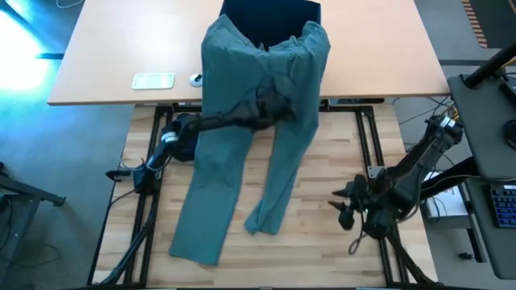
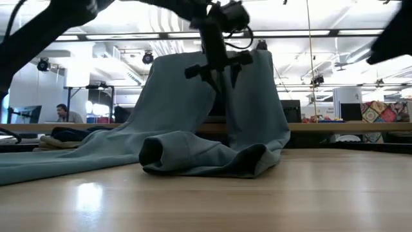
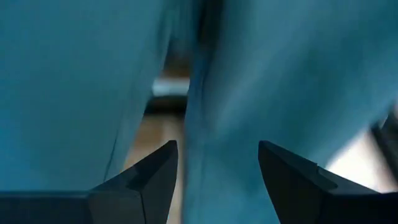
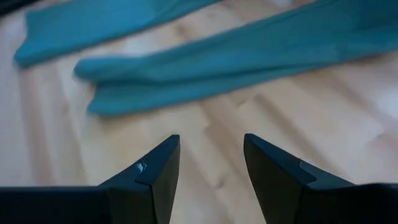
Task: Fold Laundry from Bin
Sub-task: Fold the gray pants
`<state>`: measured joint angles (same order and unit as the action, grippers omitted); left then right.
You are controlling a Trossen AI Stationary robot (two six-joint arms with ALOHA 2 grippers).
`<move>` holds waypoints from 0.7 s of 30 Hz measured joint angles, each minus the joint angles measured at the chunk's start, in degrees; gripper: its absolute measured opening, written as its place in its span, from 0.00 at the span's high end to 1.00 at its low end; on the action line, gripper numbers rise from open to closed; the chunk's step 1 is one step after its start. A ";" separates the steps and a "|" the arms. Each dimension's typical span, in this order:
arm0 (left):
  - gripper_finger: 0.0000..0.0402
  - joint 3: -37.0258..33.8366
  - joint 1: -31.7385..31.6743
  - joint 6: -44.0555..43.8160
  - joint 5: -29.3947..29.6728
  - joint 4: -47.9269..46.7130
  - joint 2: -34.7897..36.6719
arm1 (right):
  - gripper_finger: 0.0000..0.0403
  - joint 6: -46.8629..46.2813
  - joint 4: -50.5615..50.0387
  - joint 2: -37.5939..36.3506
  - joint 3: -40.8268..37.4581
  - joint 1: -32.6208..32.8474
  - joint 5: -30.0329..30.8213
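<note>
Step in hand: getting the teal trousers [image 1: 242,153] out of the bin [image 1: 270,11] and flat; the waist still hangs on the bin's rim, legs running away across the table [image 1: 322,209]. Left gripper [image 1: 278,109] hovers over the crotch just clear of the bin, jaws spread, cloth between and ahead, unpinched. Next move likely calls for a fresh pinch nearer the bin. Right gripper [image 1: 345,201] waits far from the bin, beside the cuffs, jaws apart, empty.
</note>
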<state>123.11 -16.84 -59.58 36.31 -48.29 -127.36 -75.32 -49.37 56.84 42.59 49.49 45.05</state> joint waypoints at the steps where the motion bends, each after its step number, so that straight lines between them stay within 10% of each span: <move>1: 0.48 -0.43 -1.16 2.65 -0.19 3.68 -0.04 | 0.57 0.75 -0.28 -0.86 0.00 -1.54 0.43; 12: 0.50 -2.12 -6.86 16.40 -3.21 13.79 -0.34 | 0.57 12.13 0.52 -5.88 0.00 -17.57 -0.19; 21: 0.97 -1.93 -7.22 22.98 -3.25 16.95 -0.56 | 0.57 16.02 3.92 -5.73 0.00 -20.85 -0.50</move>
<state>121.18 -24.05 -36.60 33.06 -31.35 -127.93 -59.30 -45.45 51.11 42.59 28.64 44.55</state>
